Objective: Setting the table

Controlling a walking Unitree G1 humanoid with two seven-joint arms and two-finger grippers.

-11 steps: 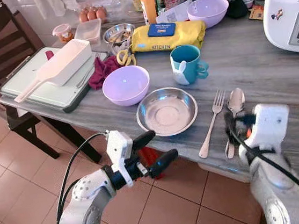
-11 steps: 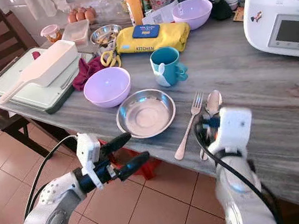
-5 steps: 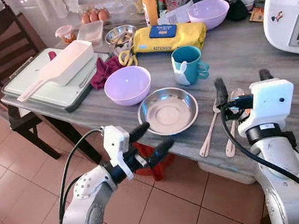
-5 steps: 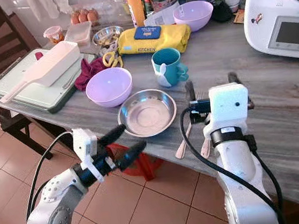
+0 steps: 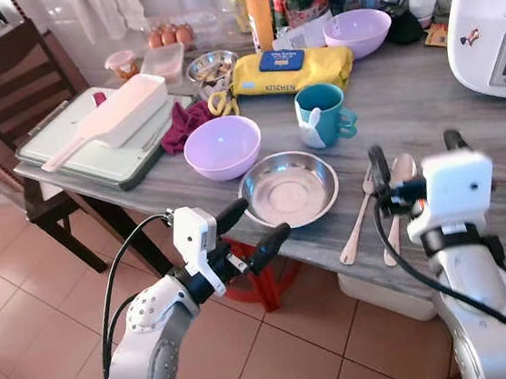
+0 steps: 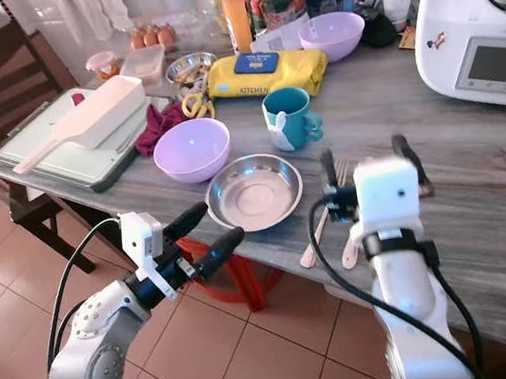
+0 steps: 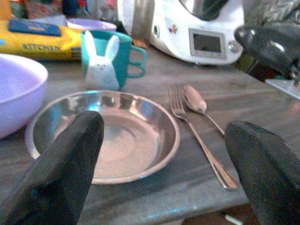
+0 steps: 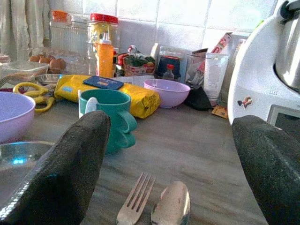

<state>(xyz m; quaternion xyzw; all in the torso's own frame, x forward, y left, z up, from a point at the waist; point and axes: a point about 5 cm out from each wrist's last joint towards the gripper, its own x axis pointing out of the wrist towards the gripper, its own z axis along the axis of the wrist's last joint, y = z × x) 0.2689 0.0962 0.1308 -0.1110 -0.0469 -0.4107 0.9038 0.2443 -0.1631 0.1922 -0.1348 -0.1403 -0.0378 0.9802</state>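
A steel bowl (image 5: 289,188) sits near the table's front edge, with a fork (image 5: 357,223) and spoon (image 5: 395,192) lying side by side to its right. Behind them stand a teal mug (image 5: 322,115) and a lilac bowl (image 5: 222,146). My left gripper (image 5: 250,229) is open, just off the table edge in front of the steel bowl (image 7: 108,133). My right gripper (image 5: 414,155) is open and hovers over the handles of the fork (image 8: 136,201) and spoon (image 8: 171,204), holding nothing.
A white kitchen machine (image 5: 495,25) stands at the right. A yellow wipes pack (image 5: 289,68), a second lilac bowl (image 5: 362,31), bottles and eggs fill the back. A tray with a white scoop (image 5: 91,135) lies at the left by a wooden chair (image 5: 3,81). Tiled floor runs below.
My right gripper has lifted off the fork and spoon, which stay on the table, and its fingers now stand wide apart. The left gripper has barely moved. The camera has shifted slightly.
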